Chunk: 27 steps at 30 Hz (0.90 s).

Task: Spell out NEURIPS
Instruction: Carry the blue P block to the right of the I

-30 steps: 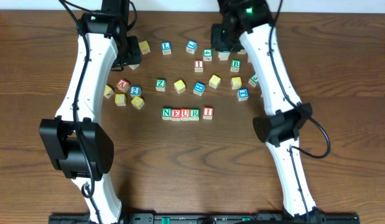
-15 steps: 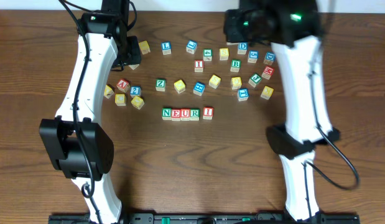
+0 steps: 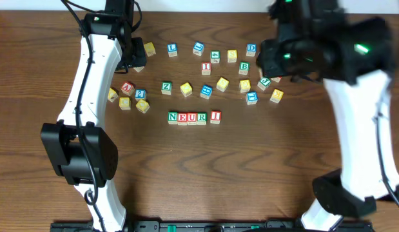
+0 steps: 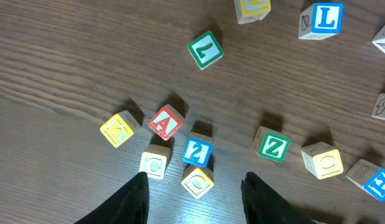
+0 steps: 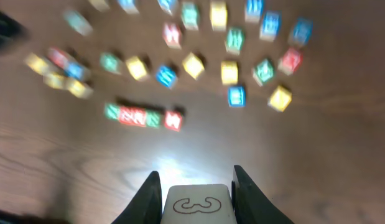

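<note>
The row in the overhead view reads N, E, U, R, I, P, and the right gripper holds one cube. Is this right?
Not quite. The overhead view shows the row reading only N, E, U, R, I, without P. The right gripper does hold one cube.

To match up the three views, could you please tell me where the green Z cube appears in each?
Overhead: green Z cube, just above the left end of the lettered row.
Left wrist: lower right.
Right wrist: upper left, blurred, letter unreadable.
Shared landmark: the yellow cube immediately on its right in all three.
</note>
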Tool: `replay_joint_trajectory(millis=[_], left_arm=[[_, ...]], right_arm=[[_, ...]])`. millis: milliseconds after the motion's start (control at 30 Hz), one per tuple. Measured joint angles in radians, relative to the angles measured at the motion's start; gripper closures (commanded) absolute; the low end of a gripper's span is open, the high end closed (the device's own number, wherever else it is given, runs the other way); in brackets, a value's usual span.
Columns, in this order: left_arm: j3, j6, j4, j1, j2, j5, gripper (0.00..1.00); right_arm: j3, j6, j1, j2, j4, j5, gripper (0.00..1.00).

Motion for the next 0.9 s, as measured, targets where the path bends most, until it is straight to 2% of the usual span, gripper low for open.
replay_joint_trajectory(millis=[300,467,600,900], left_arm=[[0.0,0.0,0.0,0.0,-0.001,0.0,0.53],[0.0,0.0,0.0,0.0,-0.002,0.0,0.53],[0.0,0.0,0.0,0.0,-0.002,0.0,0.53],[0.0,0.0,0.001,0.0,-0.002,0.0,0.53]], right_arm=[[-0.527,0.041,0.012,0.072,0.402,0.016,0.97],[-0.737,0.119,0.037,0.072,0.629,0.053,0.97],[-0.867,0.172,0.063,0.072,0.765,0.085,0.97],[-1.043,0.27,0.109,0.072,0.918,0.14,0.98]])
